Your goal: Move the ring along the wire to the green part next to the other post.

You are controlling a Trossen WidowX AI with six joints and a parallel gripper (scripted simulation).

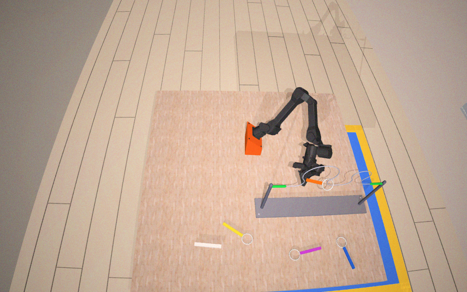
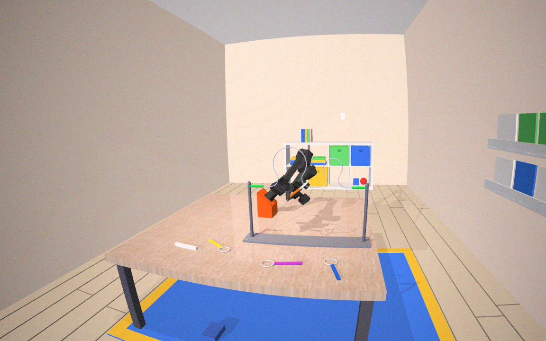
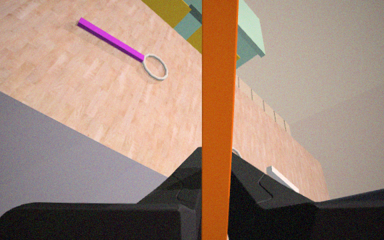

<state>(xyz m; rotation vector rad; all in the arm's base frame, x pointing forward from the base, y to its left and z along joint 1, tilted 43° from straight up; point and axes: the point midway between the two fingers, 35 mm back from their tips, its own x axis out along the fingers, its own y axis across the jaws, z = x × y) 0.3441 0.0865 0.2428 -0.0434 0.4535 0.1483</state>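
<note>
My gripper (image 1: 306, 178) (image 2: 294, 193) (image 3: 211, 155) is shut on the orange handle (image 1: 313, 180) (image 3: 219, 83) and holds it in the air above the table. The handle's white ring (image 1: 327, 184) sits around mid-span of the thin grey wire (image 2: 287, 147), a little toward the right post (image 1: 371, 192) (image 2: 365, 211). The green part (image 1: 277, 185) (image 2: 256, 185) by the left post (image 1: 266, 196) (image 2: 250, 207) and the other green part (image 1: 375, 183) (image 2: 358, 186) are both bare. In the wrist view the handle runs straight up out of the fingers and the ring is out of frame.
The posts stand on a grey base plate (image 1: 311, 206) (image 2: 309, 240) (image 3: 29, 150). Loose on the table lie a yellow-handled ring (image 1: 232, 228), a white bar (image 1: 207, 245), a purple-handled ring (image 1: 309, 250) (image 3: 112, 38) and a blue-handled ring (image 1: 347, 256). The arm's orange base block (image 1: 252, 139) stands behind.
</note>
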